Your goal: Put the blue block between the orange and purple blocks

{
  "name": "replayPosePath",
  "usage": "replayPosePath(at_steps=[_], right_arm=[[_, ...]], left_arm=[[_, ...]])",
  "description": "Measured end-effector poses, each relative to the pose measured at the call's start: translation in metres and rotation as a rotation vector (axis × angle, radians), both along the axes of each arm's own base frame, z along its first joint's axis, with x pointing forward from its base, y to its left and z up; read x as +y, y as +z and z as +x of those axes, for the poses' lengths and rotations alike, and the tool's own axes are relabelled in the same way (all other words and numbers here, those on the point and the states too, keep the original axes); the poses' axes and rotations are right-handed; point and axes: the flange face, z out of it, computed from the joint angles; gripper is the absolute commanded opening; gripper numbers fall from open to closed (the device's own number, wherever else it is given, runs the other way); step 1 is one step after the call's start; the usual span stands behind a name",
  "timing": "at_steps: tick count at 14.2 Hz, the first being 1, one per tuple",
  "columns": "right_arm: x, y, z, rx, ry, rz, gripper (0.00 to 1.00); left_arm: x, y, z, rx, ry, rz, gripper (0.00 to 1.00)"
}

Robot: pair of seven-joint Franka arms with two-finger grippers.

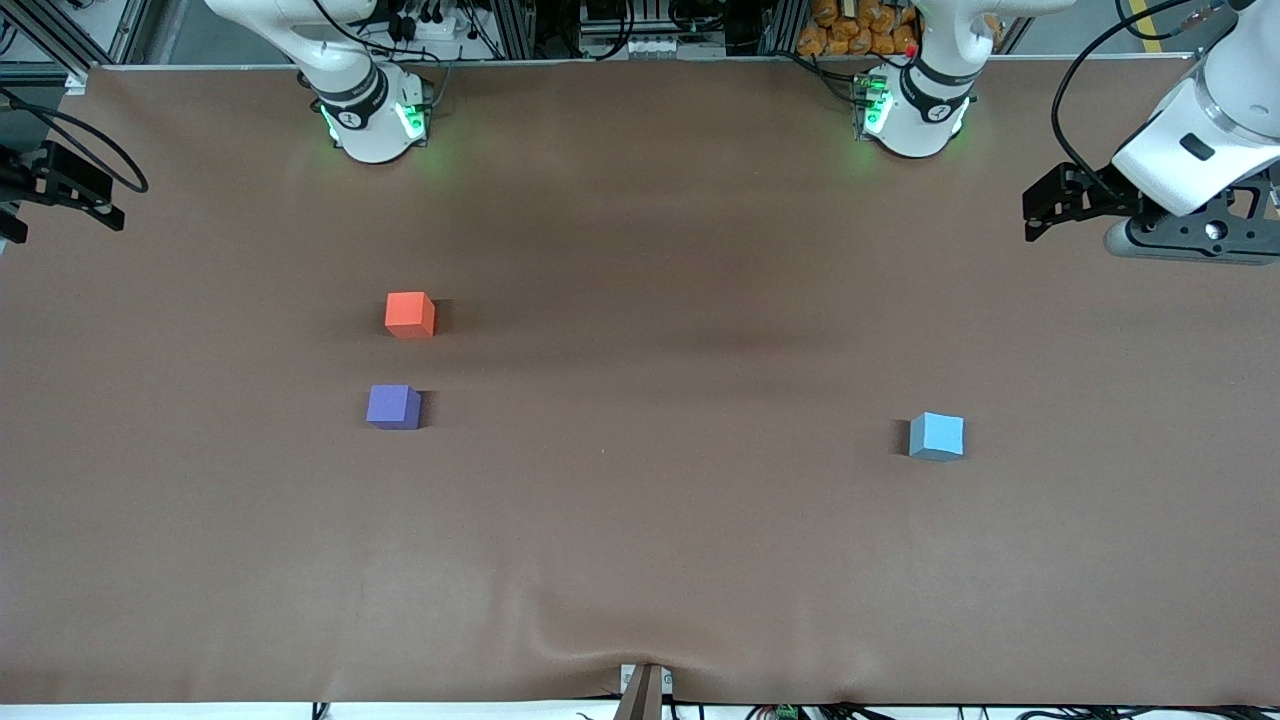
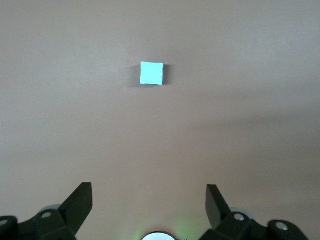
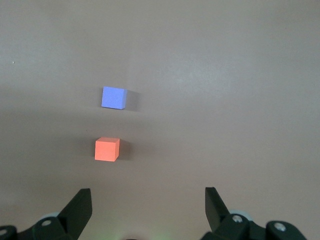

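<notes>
The blue block [image 1: 937, 436] lies alone on the brown table toward the left arm's end; it also shows in the left wrist view [image 2: 151, 73]. The orange block [image 1: 410, 314] and the purple block [image 1: 393, 407] lie toward the right arm's end, a small gap apart, with the purple one nearer the front camera. Both show in the right wrist view, orange [image 3: 107, 149] and purple [image 3: 113, 97]. My left gripper [image 1: 1035, 212] [image 2: 150, 192] hangs open and empty over the table's left-arm end. My right gripper [image 1: 65, 200] [image 3: 148, 195] hangs open and empty over the right-arm end.
The brown table cover [image 1: 640, 520] is bare apart from the three blocks. The two arm bases [image 1: 375, 120] [image 1: 915, 115] stand along the table's edge farthest from the front camera. A small mount [image 1: 645, 690] sits at the edge nearest that camera.
</notes>
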Motion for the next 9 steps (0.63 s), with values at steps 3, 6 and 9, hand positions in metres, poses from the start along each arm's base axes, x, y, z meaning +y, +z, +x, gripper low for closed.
replayPosePath(at_steps=[3, 6, 9], right_arm=[[0.000, 0.000, 0.000, 0.000, 0.000, 0.000, 1.00], [0.000, 0.000, 0.001, 0.000, 0.000, 0.000, 1.00], [0.000, 0.000, 0.001, -0.001, 0.000, 0.000, 1.00]], left_arm=[[0.002, 0.000, -0.001, 0.007, 0.003, 0.001, 1.00], [0.002, 0.001, 0.001, 0.004, 0.004, 0.000, 1.00], [0.001, -0.030, 0.019, 0.058, 0.006, 0.004, 1.00]])
